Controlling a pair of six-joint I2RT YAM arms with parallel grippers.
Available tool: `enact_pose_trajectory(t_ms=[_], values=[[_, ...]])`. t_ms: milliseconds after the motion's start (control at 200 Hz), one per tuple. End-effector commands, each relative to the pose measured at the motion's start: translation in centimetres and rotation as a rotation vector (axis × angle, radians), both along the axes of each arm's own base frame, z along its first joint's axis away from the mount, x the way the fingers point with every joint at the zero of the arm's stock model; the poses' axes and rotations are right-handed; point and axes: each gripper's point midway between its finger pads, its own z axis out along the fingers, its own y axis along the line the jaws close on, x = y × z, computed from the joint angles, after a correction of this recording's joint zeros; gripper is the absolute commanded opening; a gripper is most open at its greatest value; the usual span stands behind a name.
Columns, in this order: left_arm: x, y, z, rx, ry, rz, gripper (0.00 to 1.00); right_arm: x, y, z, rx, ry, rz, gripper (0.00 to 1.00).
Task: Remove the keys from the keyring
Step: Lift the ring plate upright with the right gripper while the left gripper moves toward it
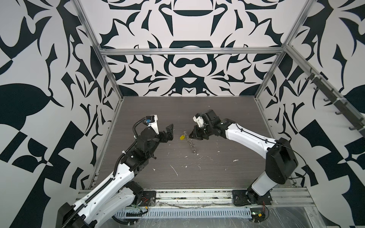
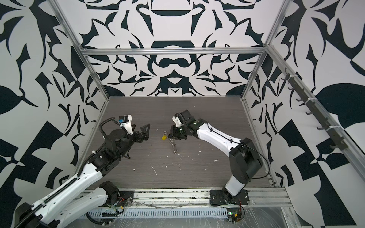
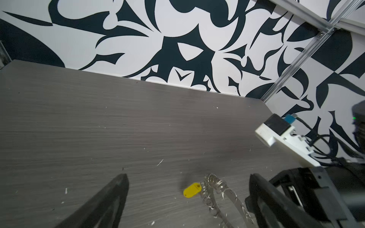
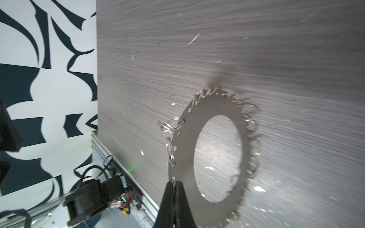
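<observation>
The keyring (image 4: 182, 158) is a flat silver metal hoop fringed with small split rings. It is held up on edge near the middle of the table in both top views (image 1: 191, 144) (image 2: 173, 145). My right gripper (image 4: 174, 183) (image 1: 192, 135) (image 2: 171, 136) is shut on its rim. The keys, a small yellow tag (image 1: 182, 137) (image 2: 164, 137) (image 3: 192, 190), hang from the hoop's side facing the left arm. In the right wrist view only a yellow sliver of the tag (image 4: 201, 91) shows behind the hoop. My left gripper (image 1: 170, 132) (image 2: 147, 131) (image 3: 188, 174) is open and empty, a short gap left of the tag.
White flecks (image 1: 174, 170) are scattered over the grey wood-grain table (image 1: 158, 110). Aluminium frame posts (image 1: 110, 79) and patterned walls close in the sides and back. A metal rail (image 1: 197, 194) with the arm bases runs along the front edge.
</observation>
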Motion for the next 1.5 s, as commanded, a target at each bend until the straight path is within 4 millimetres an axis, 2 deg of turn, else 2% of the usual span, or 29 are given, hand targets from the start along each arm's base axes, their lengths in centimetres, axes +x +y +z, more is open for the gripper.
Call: enact_pose_trajectory(t_ms=[0, 70, 165, 375, 550, 625, 690, 905, 975, 985, 1005, 1085, 1225, 1250, 1300, 1420, 1500], values=[[-0.9, 0.9, -2.4, 0.039, 0.068, 0.011, 0.99, 1.3, 1.5, 3.0, 0.119, -0.029, -0.024, 0.0], [-0.9, 0.8, -2.7, 0.044, 0.079, 0.007, 0.99, 1.3, 1.4, 2.8, 0.113, -0.037, -0.024, 0.0], [-0.7, 0.3, -3.2, 0.052, 0.1, -0.008, 0.99, 1.2, 0.1, 2.1, 0.078, -0.031, -0.028, 0.0], [0.5, -1.7, -4.3, 0.052, 0.145, -0.06, 1.0, 1.8, -4.5, 1.1, 0.054, -0.025, -0.101, 0.0], [1.4, -3.4, -5.1, 0.042, 0.177, -0.104, 0.99, 1.9, -8.6, -0.4, 0.062, 0.018, -0.155, 0.0], [1.8, -4.2, -5.2, 0.042, 0.175, -0.13, 0.99, 2.1, -10.3, -0.4, 0.082, 0.024, -0.182, 0.0], [1.9, -5.4, -5.1, 0.043, 0.147, -0.192, 0.98, 2.2, -11.1, 0.2, 0.117, 0.017, -0.177, 0.0], [1.6, -10.8, -4.5, 0.073, -0.059, -0.493, 0.87, 1.8, -11.7, 2.4, 0.152, -0.009, -0.087, 0.0], [0.9, -12.5, -4.4, 0.097, -0.112, -0.614, 0.87, 1.7, -11.6, 3.2, 0.166, -0.013, -0.064, 0.0], [0.9, -12.9, -5.3, 0.105, -0.098, -0.632, 0.87, 1.7, -11.7, 3.3, 0.167, -0.012, -0.063, 0.0], [0.7, -13.4, -5.5, 0.109, -0.109, -0.667, 0.87, 1.7, -11.6, 3.6, 0.172, -0.018, -0.056, 0.0], [-0.5, -15.0, -5.4, 0.094, -0.187, -0.798, 0.87, 1.5, -11.5, 4.5, 0.188, -0.029, -0.037, 0.0], [-1.0, -16.6, -5.2, 0.032, -0.221, -0.888, 0.86, 1.6, -11.3, 5.4, 0.208, -0.029, -0.035, 0.0], [-0.8, -16.8, -5.0, 0.026, -0.214, -0.892, 0.81, 1.5, -11.2, 5.5, 0.215, -0.031, -0.028, 0.0], [-0.7, -17.2, -5.3, 0.037, -0.203, -0.894, 0.79, 1.4, -11.1, 5.7, 0.228, -0.03, -0.019, 0.0], [-1.0, -17.8, -5.9, 0.13, -0.262, -0.9, 0.81, 1.2, -11.2, 6.4, 0.224, -0.074, -0.007, 0.0], [-1.0, -18.3, -5.5, 0.117, -0.234, -0.92, 0.82, 1.7, -11.7, 6.4, 0.197, -0.081, -0.056, 0.0]])
